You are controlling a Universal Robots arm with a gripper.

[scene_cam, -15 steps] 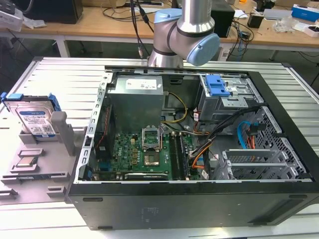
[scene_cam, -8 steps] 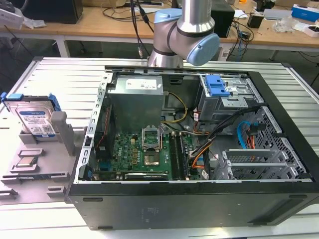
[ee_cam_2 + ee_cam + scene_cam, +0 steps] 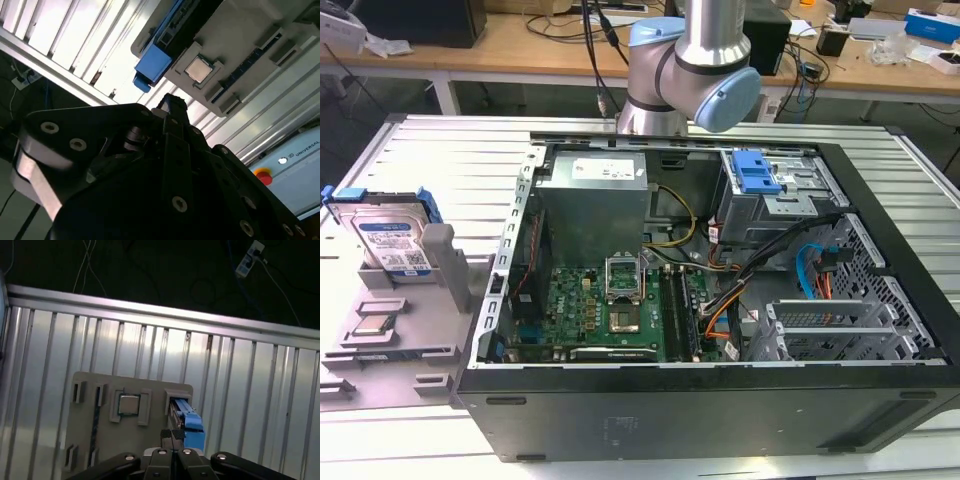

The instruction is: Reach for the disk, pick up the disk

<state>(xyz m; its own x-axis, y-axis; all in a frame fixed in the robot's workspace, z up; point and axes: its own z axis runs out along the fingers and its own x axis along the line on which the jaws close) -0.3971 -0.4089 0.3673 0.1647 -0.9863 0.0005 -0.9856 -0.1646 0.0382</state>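
To take the disk (image 3: 392, 240), which stood on edge in an end slot of the grey holder (image 3: 420, 330), the gripper (image 3: 172, 435) would probably need to spread wider than the disk's thickness and come down squarely astride its blue-framed top edge. It hung above the holder pointing down, fingertips pressed together and empty, near that edge.

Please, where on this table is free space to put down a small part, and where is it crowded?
Free: bare slats of the table between its far edge, the grey tray and the case; also the strip in front of the case. Crowded: the tray, with the disk and chip, and inside the case.
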